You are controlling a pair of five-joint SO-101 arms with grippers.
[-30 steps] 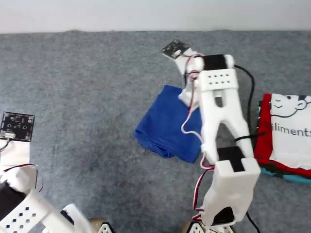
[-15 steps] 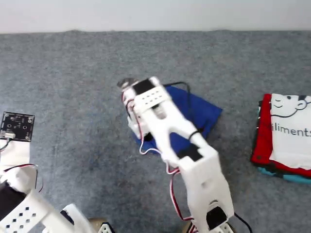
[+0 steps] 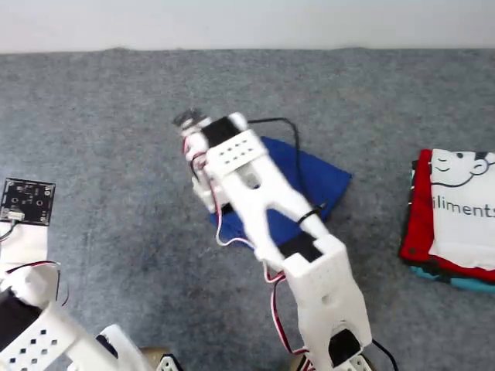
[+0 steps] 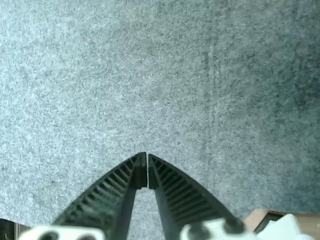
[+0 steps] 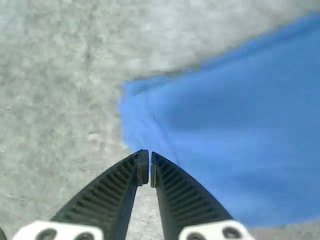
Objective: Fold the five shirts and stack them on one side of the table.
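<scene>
— Blue shirt (image 3: pixel 313 179): where does it lie?
— Mid-table, its long axis slanting toward the folded stack (image 3: pixel 452 220). The right gripper (image 5: pixel 145 171), pinched together with no cloth visibly caught, sits at its far-from-stack end. The left gripper (image 4: pixel 147 172), likewise closed, is well apart.

Blue shirt (image 3: pixel 329 182), grey speckled table (image 3: pixel 100 131), white printed shirt (image 3: pixel 464 232) over red shirt (image 3: pixel 418 216) and teal shirt (image 3: pixel 472 284)

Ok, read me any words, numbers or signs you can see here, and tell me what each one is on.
White folded shirt: dark lettering cut off by the frame edge, no whole word readable.
Small black circuit board: markings too small to read.
Blue folded shirt: no print visible.
</scene>
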